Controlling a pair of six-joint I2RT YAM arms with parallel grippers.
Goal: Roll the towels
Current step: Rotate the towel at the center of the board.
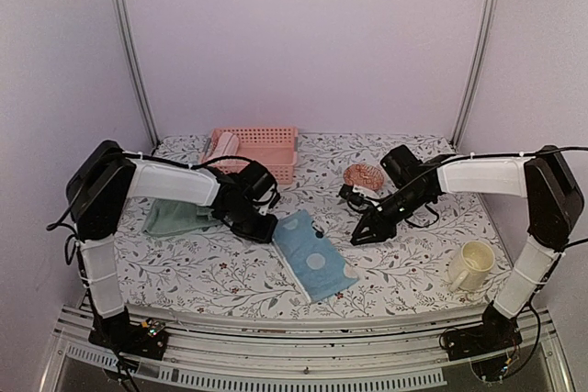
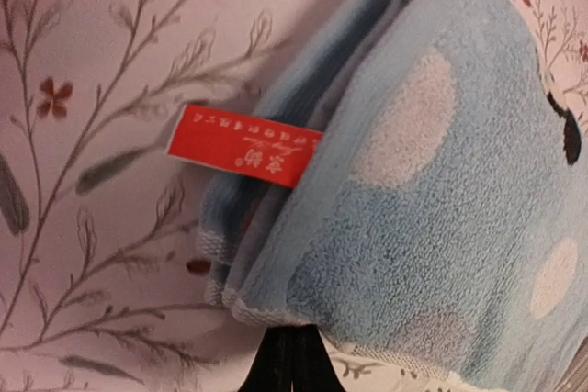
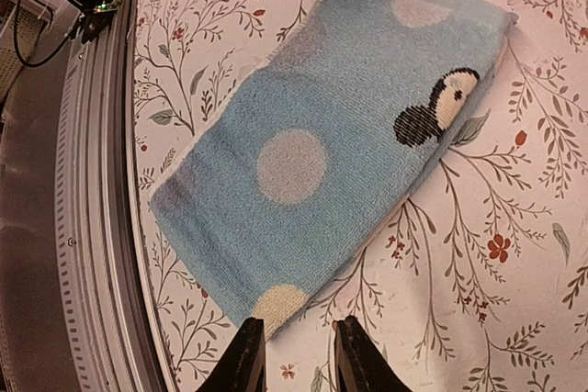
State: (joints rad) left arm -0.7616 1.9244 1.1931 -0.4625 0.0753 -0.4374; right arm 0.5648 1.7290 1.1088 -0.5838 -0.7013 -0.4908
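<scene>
A blue towel with pale spots [image 1: 313, 260] lies folded flat on the flowered table, a red label [image 2: 243, 144] at its edge. My left gripper [image 1: 263, 227] is shut, its tips [image 2: 292, 366] against the back left corner of this towel [image 2: 413, 227]. The cloth hides the very tips, so I cannot tell whether any is nipped. My right gripper [image 1: 364, 235] hovers open at the towel's right side. In the right wrist view its fingers [image 3: 243, 360] straddle bare table by the towel's [image 3: 322, 153] yellowish-spotted corner, holding nothing. A sage green towel [image 1: 175, 218] lies under the left arm.
A pink slatted basket [image 1: 266, 140] stands at the back with pale pink cloth [image 1: 224, 145] in it. A brown round object [image 1: 366, 174] sits behind the right gripper. A cream mug [image 1: 471, 266] stands front right. The table's metal front rail [image 3: 92, 227] runs close to the towel.
</scene>
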